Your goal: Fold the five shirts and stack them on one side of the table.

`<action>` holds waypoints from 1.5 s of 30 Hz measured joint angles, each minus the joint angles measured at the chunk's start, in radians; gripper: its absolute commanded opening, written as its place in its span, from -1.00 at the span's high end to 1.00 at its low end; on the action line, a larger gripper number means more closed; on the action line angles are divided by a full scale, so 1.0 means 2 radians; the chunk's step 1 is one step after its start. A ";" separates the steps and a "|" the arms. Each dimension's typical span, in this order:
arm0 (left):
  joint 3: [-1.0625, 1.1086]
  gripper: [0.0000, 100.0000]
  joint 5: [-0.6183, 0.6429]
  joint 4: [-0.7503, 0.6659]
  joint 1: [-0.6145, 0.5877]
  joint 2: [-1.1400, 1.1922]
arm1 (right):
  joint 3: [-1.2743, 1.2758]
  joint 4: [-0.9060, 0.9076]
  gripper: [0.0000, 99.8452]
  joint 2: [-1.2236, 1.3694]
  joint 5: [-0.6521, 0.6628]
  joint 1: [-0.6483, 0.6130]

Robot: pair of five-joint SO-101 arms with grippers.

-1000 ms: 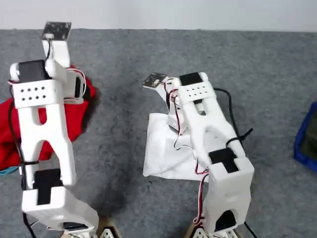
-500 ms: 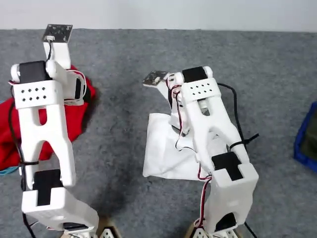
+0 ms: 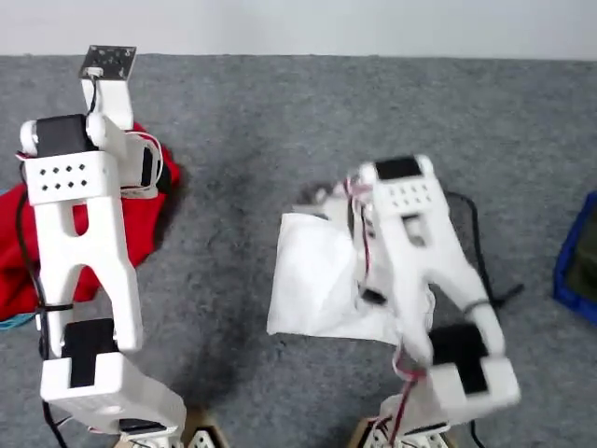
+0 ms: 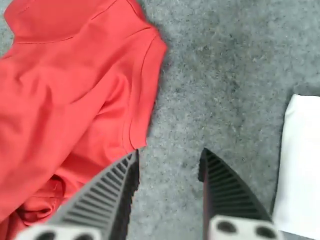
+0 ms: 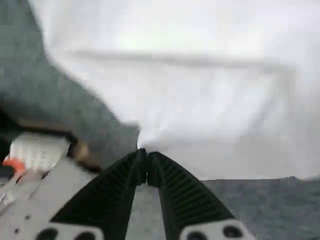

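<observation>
You have a grey, carpet-like desk (image 3: 373, 103) with a pale wall (image 3: 326, 23) along its far edge. The white shirt (image 3: 312, 280) lies flat near the middle of the desk, and your right arm partly covers it. In the right wrist view your right fingers (image 5: 117, 182) are pressed together with no gap, and a corner of the white fabric's edge is pinched at their tips. The red shirt (image 3: 149, 219) lies rumpled at the left side of the desk, well apart from the white one and under your left arm. Your left fingers (image 4: 112, 192) are slightly apart and hold nothing. They hang over bare desk just beside the red shirt's hem. A blue item (image 3: 578, 252) sits at the right edge.
</observation>
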 measured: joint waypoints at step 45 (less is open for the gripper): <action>0.012 0.63 0.000 0.000 0.076 -0.003 | 0.025 -0.193 0.09 0.117 -0.313 0.107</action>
